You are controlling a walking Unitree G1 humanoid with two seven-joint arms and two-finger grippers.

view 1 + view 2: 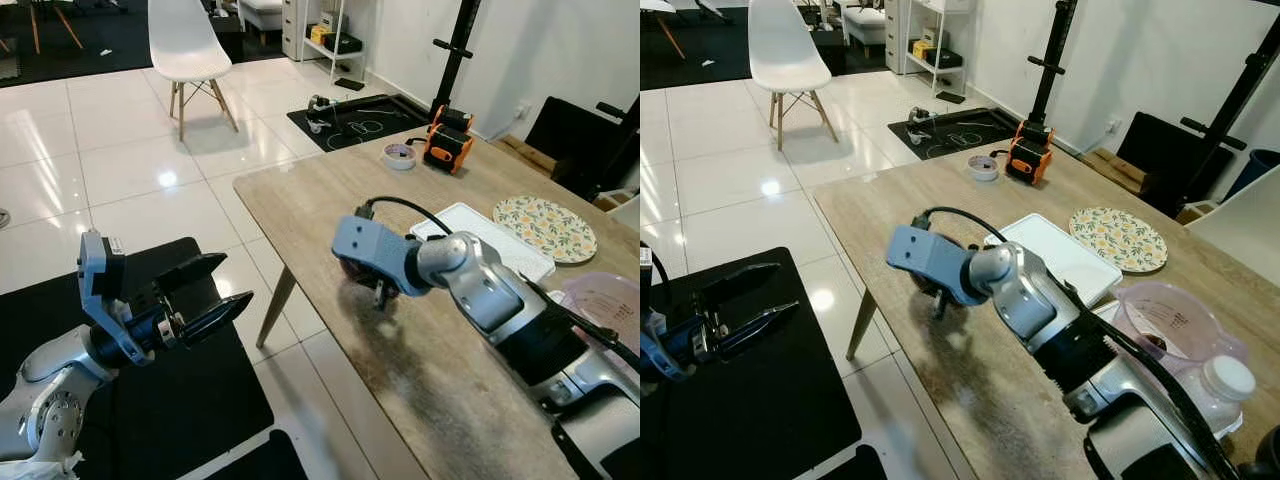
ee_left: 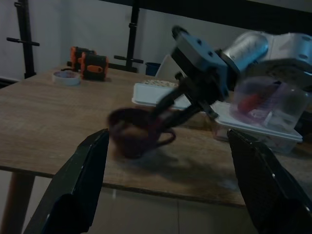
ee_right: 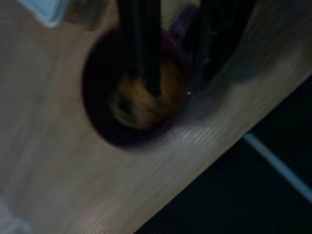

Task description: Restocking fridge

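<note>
A dark maroon mug [image 2: 134,139] with a side handle stands near the left edge of the wooden table [image 1: 440,400]. Something orange-brown lies in its bottom [image 3: 134,105]. My right gripper [image 1: 380,290] reaches down onto the mug from above. One black finger [image 3: 141,48] is inside the rim and the other is outside by the handle, so it is shut on the mug's wall. The mug looks smeared in the left wrist view. My left gripper [image 1: 222,295] hovers open off the table's edge above a black floor mat, pointing toward the mug, with nothing between its fingers [image 2: 80,190].
Behind the mug lie a white tray [image 1: 490,240] and a round floral mat [image 1: 545,228]. A tape roll [image 1: 399,156] and an orange device [image 1: 447,140] sit at the far end. A clear plastic jug [image 1: 1165,330] and a white-lidded jar [image 1: 1222,385] are to the right. A white chair [image 1: 190,50] stands on the tiles.
</note>
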